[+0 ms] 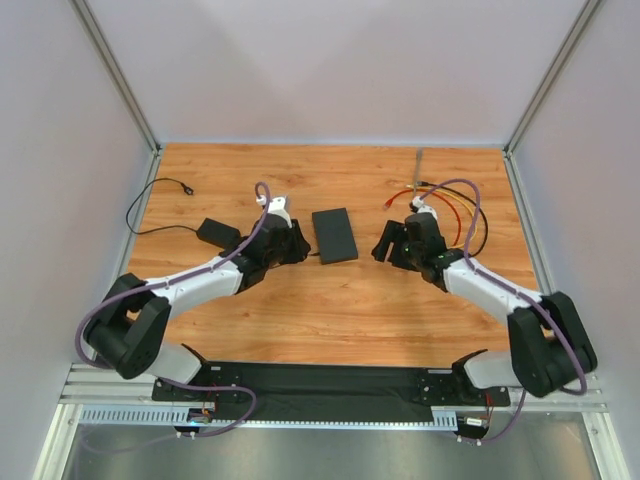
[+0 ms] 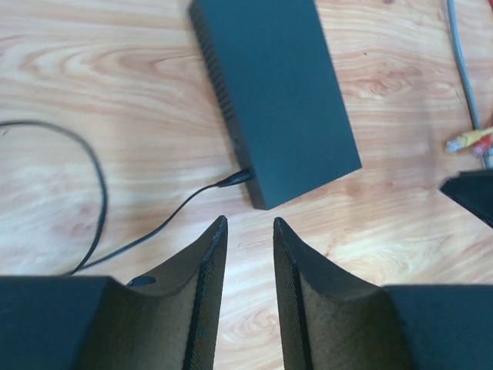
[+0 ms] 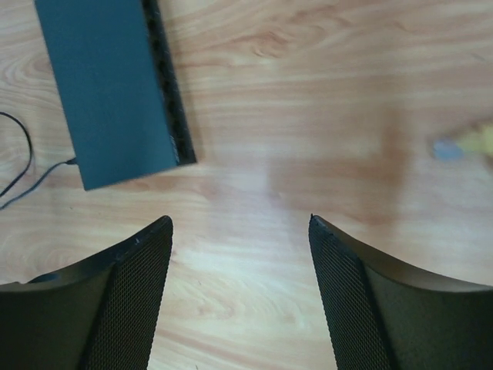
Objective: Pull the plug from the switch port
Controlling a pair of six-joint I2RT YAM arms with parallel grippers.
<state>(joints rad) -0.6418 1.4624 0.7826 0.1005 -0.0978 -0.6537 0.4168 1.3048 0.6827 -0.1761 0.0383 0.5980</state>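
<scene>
1. The switch (image 1: 334,235) lies flat on the surface (image 1: 330,320), mid-field between the two arms. It is a matte black box.
2. The plug (image 2: 237,179) is seated in the switch's long side, close to the near corner as the left wrist view shows it. Its thin black lead (image 2: 154,227) trails off left and loops away.
3. In the right wrist view the row of sockets (image 3: 166,85) runs along the opposite long edge. I see no plug in them, though they are dark and hard to read.
4. The left tool (image 2: 249,225) has only a narrow gap between its pads (image 2: 208,293) and holds nothing. It sits just short of the plug and is roughly lined up with it.
5. The right tool (image 3: 240,223) is spread wide and empty, beside the switch's near corner and not touching it.
6. Handling, as a judgement:
   - The plug is small and stiff, with a smooth moulded sleeve that could slip.
   - The lead is floppy, so don't pull on it.
   - The switch looks light and will likely slide on the wood when the plug is tugged.
7. Take hold on the plug's sleeve, right where it leaves the switch wall, and pull straight along the plug's axis. The right tool could brace the box.
8. The power brick (image 1: 218,233) sits left of the left arm. Loose cables (image 1: 455,210) lie far right, well apart from the switch.
</scene>
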